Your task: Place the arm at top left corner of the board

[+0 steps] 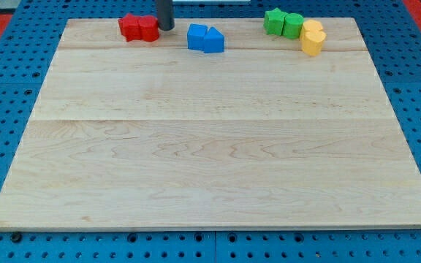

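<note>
Rod-end first: my tip [166,28] stands at the frame's upper left-centre, touching or just beside the right side of the red blocks [139,28]. It is a bare rod, with nothing to spread or pinch. Right of it sit the blue blocks [205,38]; further right, green blocks [283,23] and yellow blocks [313,37] cluster. The board [210,146] has its top left corner left of the reds.

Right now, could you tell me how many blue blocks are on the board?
2, touching each other near the view's top, just right of my tip: a blue block and a blue block with a peaked top. None seem hidden.
</note>
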`<act>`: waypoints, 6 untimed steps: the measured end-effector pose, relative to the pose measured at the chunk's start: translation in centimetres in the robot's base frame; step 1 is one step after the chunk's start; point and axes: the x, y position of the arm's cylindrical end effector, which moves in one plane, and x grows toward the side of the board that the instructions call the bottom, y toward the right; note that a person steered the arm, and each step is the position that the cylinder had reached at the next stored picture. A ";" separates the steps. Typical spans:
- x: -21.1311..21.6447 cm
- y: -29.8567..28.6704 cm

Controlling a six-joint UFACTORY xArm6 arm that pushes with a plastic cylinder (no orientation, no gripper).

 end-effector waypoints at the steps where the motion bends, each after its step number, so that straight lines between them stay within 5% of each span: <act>1: 0.2 -1.7; 2: 9.6 -4.3; 3: 13.7 -12.4; 4: 9.6 -20.7; 6: 5.6 -20.5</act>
